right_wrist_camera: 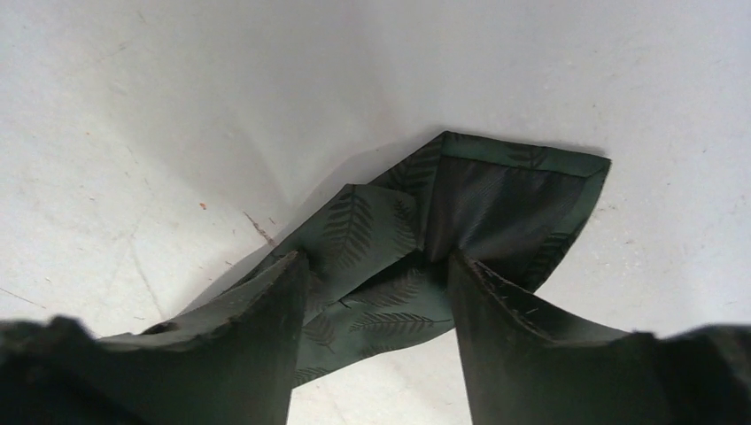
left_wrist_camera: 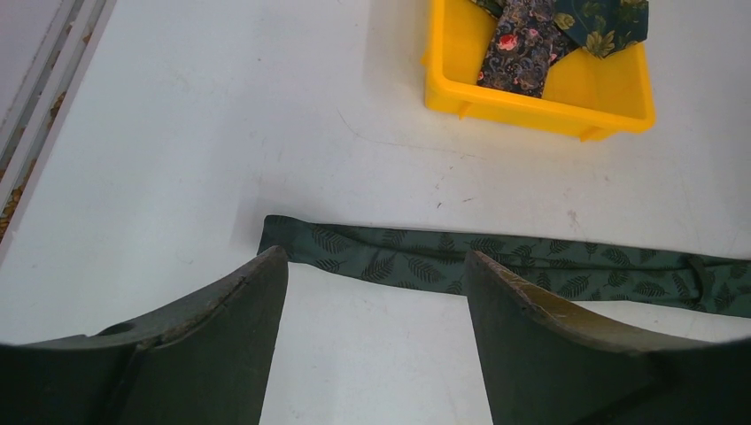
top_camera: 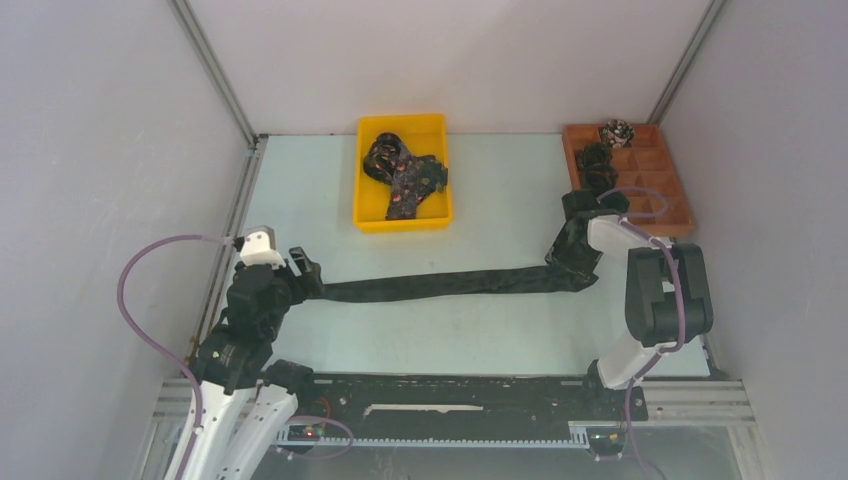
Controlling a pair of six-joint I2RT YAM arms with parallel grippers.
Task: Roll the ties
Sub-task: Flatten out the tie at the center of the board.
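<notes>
My right gripper (right_wrist_camera: 376,266), spread, straddles the tie's (right_wrist_camera: 496,190) folded wide end at 3 o'clock. My left gripper (left_wrist_camera: 376,261), spread too, hovers at its 9 o'clock tip. I judge the roll is at its first fold: next, pinch and turn it.

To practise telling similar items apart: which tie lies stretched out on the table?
The dark green leaf-patterned tie, laid across the table; the other ties sit heaped in the yellow bin or rolled in the brown tray.
</notes>
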